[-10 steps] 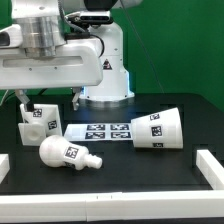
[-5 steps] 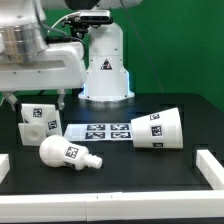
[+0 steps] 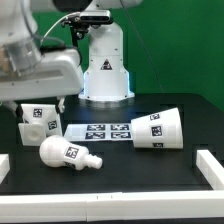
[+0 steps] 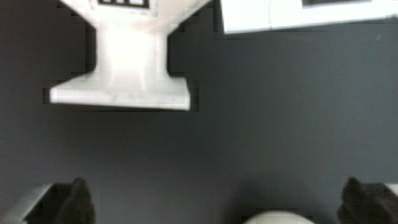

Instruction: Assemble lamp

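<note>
The lamp base [image 3: 35,122] lies on its side at the exterior view's left, with the round bulb [image 3: 65,153] lying in front of it, screw neck pointing to the exterior view's right. The tapered shade [image 3: 157,128] lies on its side at the right. My gripper [image 3: 36,100] hangs open and empty above the base and bulb. In the wrist view the gripper [image 4: 212,205] has its jaws wide apart. The bulb's rounded top [image 4: 276,217] shows between them, and the base [image 4: 125,60] lies beyond.
The marker board [image 3: 100,131] lies between base and shade and shows in the wrist view [image 4: 302,12]. The robot pedestal [image 3: 105,65] stands behind. White border bars sit at the front left [image 3: 3,165] and front right [image 3: 210,168].
The arm has moved steadily toward the exterior view's left, so the gripper is now over the base and bulb. The lamp parts have not moved.
</note>
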Controlling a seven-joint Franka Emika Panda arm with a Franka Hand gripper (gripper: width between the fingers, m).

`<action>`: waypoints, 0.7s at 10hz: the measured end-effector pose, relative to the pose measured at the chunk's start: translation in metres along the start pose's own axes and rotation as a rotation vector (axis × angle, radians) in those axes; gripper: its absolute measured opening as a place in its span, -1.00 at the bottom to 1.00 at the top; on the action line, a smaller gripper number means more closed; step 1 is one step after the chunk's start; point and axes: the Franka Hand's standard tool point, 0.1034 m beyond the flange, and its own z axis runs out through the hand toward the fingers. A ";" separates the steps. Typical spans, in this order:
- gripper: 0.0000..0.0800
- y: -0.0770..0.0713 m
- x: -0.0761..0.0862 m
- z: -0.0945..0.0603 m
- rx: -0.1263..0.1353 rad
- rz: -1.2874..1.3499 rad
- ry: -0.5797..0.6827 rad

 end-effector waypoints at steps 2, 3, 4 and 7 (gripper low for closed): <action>0.75 0.009 0.014 0.008 0.035 0.005 -0.131; 0.75 0.007 0.011 0.012 0.053 0.000 -0.204; 0.75 0.001 0.010 0.013 0.069 -0.017 -0.284; 0.75 -0.002 0.016 0.015 0.077 -0.059 -0.306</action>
